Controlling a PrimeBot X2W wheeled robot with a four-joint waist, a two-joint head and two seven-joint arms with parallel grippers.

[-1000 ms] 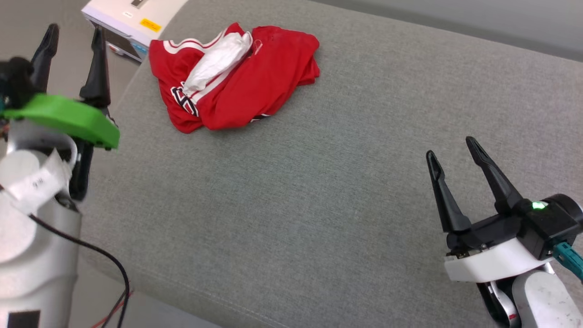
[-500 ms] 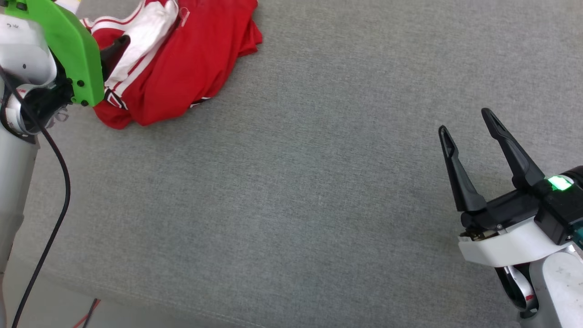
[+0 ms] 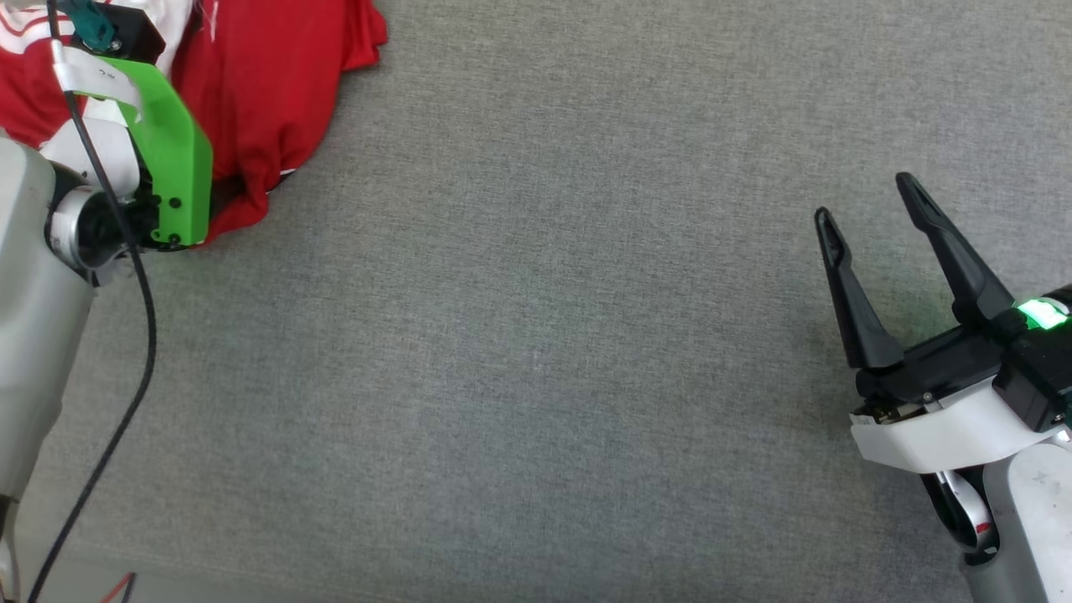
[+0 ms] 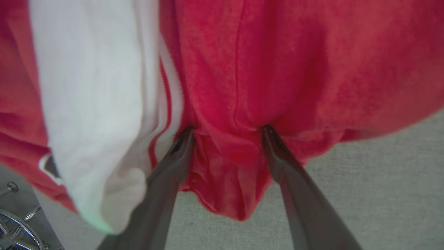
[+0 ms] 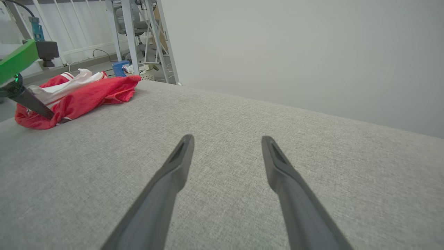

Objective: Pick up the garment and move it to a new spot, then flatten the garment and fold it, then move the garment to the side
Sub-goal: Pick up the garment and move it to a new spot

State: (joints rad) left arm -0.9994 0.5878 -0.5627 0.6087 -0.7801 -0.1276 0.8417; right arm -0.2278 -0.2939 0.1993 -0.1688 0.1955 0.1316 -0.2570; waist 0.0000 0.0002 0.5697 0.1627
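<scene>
The garment (image 4: 277, 69) was bright red between and above the dark grey fingers (image 4: 166, 180) of the left gripper (image 4: 227, 130). To the left of those fingers its sleeve (image 4: 90, 104) was white, and it was edged with a narrow trim (image 4: 168, 97) of red and white stripes. Further left, a small dark patch (image 4: 52, 166) with a white outline showed on the red. The surface (image 3: 544, 335) under the fingers was plain grey with a fine woven texture. Behind the left fingers there was a bright green bracket (image 3: 172, 172) and a black cable (image 3: 146, 318). The right gripper (image 3: 864, 196) had black fingers, and behind them a white collar (image 3: 938, 435) and a green light (image 3: 1041, 314).
</scene>
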